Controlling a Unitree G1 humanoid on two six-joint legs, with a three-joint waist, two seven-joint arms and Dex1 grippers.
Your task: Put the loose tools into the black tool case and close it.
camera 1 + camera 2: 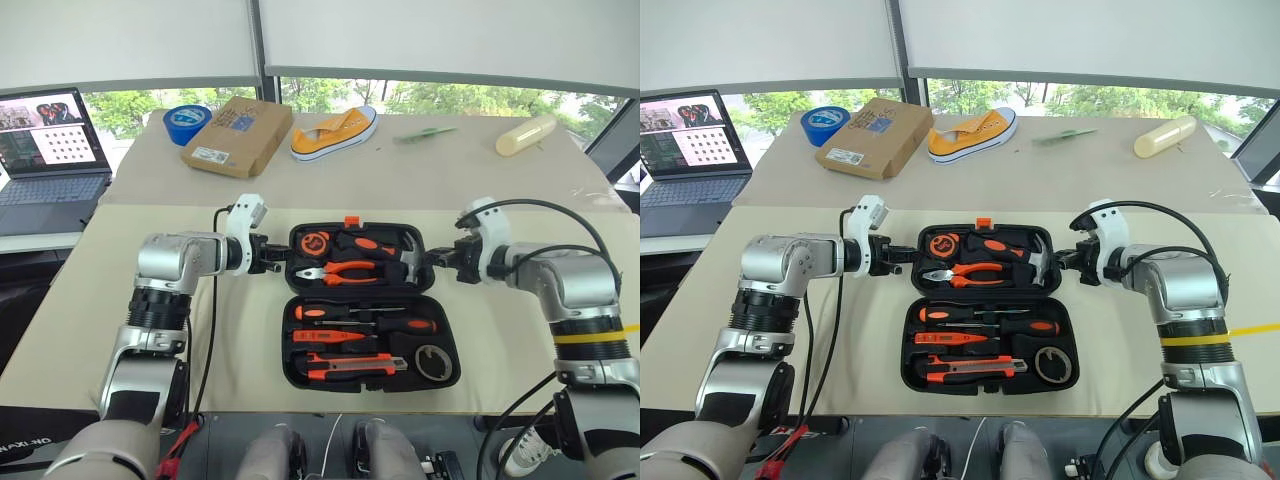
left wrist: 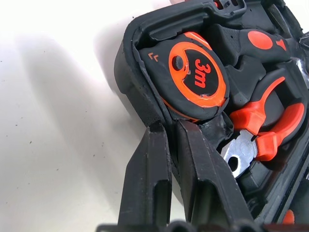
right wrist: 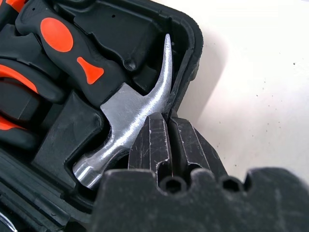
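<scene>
We see the black tool case lying open between our hands, the left gripper pinching the far half's left rim and the right gripper clamped on its right rim beside the hammer.

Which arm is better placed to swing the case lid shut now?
Neither alone: left gripper is shut on the lid rim of the black tool case, right gripper pinches the opposite rim beside the hammer. Probably both lift together.
</scene>
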